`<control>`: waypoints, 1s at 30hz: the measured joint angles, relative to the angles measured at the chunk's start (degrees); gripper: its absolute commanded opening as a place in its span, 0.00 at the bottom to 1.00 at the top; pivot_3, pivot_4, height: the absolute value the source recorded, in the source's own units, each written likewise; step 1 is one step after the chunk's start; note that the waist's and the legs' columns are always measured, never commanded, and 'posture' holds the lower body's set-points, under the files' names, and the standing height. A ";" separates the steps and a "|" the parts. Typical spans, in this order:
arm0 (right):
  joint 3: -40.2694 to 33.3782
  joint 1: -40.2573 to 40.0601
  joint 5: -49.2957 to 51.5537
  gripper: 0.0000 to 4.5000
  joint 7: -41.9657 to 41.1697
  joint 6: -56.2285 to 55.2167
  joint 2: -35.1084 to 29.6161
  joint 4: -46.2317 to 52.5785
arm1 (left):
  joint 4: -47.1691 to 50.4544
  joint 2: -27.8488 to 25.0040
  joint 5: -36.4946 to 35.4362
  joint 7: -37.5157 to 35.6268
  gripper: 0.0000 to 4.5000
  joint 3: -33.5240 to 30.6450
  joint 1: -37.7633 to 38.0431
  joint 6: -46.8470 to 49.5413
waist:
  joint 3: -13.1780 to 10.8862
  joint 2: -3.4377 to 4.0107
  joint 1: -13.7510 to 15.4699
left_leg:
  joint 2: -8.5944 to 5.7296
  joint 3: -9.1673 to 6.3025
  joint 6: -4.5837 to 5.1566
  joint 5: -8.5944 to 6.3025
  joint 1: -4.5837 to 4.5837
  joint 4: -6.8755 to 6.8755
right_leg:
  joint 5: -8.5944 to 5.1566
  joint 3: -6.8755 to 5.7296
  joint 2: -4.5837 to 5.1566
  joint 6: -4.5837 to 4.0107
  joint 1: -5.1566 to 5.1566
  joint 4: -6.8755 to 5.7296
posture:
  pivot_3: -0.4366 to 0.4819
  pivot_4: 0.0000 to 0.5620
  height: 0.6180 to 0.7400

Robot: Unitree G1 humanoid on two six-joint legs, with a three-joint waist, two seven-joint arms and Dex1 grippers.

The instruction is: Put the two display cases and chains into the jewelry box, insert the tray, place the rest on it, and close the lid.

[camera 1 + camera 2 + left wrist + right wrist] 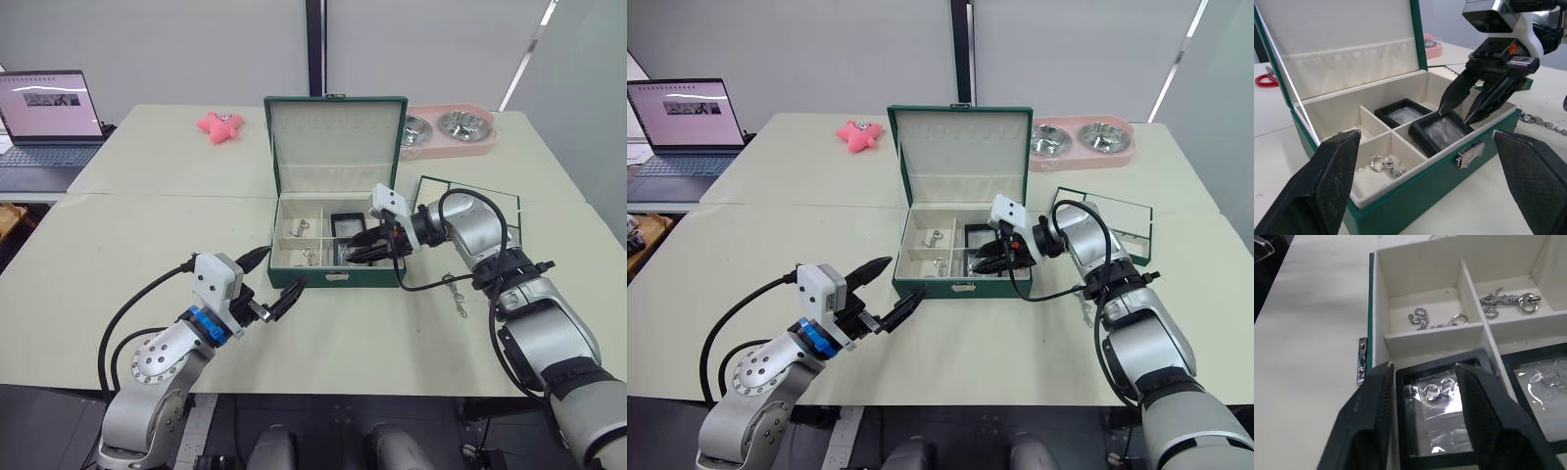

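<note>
**Operator:** Right wrist view has my right gripper [1422, 418] straddling the second display case [1442, 413], one finger against its outer frame edge and the other over its window. The gripper is opening and has let go of the case. The case sits tilted in the front compartment of the jewelry box [333, 277], centre of the head frame, propped on the box's front wall.

**Supervisor:** And the other case?

**Operator:** The first display case [1402, 112] lies flat in the rear compartment just behind it. Two chains [1437, 319] are in the small compartments alongside. A third chain [453, 291] lies on the table [118, 235], right of the box. The lid [335, 137] stands upright, and the tray [495, 211] waits at right.

**Supervisor:** Left arm?

**Operator:** My left gripper [274, 286] hovers at lower left, near the box's front corner, fingers spread wide and holding nothing.

**Supervisor:** Next?

**Operator:** I judge I've just released this case. It needs levelling and lowering before I go for that loose chain.
</note>
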State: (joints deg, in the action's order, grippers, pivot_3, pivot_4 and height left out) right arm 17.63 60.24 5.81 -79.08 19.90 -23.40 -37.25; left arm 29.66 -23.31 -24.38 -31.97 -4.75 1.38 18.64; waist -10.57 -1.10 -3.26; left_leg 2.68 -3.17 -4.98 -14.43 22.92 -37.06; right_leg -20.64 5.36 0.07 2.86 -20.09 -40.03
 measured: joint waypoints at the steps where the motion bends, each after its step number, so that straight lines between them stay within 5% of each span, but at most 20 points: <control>1: -0.42 0.00 0.05 0.68 -0.22 0.31 -0.03 0.11 | -0.09 0.00 0.00 -0.02 1.00 0.01 -0.07 0.00 | 0.00 0.00 0.00 | 0.00 0.00 0.00 0.00 0.00 0.00 | 0.00 0.00 0.00 0.00 0.00 0.00 | 0.48 0.27 1.00; 6: -1.19 0.00 0.07 1.00 -0.48 0.83 -0.23 0.94 | -1.03 -0.04 0.00 -0.18 1.00 0.06 -1.16 0.00 | 0.00 0.00 0.00 | 0.00 0.02 0.00 0.00 0.00 0.01 | 0.00 0.01 0.00 0.00 -0.01 0.00 | 0.48 0.27 1.00; 15: -8.34 -4.16 4.15 1.00 1.13 1.93 -3.85 7.52 | -2.66 -1.68 -2.35 -1.54 1.00 -0.29 -2.66 2.65 | 0.00 0.00 0.21 | -0.01 -0.02 0.00 0.00 0.03 0.02 | 0.00 -0.03 0.00 0.00 0.01 0.04 | 0.48 0.27 1.00; 30: -30.70 -34.80 13.22 1.00 16.31 3.03 -14.95 23.86 | -16.90 -11.79 -3.26 -6.72 1.00 -11.56 -4.26 2.63 | -0.02 0.01 -0.11 | -0.01 0.13 0.00 0.00 -0.01 0.07 | 0.00 0.14 -0.06 0.00 -0.01 0.04 | 0.48 0.27 1.00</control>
State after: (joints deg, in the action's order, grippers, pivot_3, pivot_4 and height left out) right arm -13.06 25.45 19.03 -62.77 22.93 -38.35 -13.39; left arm 12.76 -35.10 -27.64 -38.69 -16.31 -2.88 21.27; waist -10.59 -1.09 -3.37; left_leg 2.68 -3.05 -4.97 -14.43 22.91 -36.99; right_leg -20.65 5.50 0.01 2.86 -20.10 -39.99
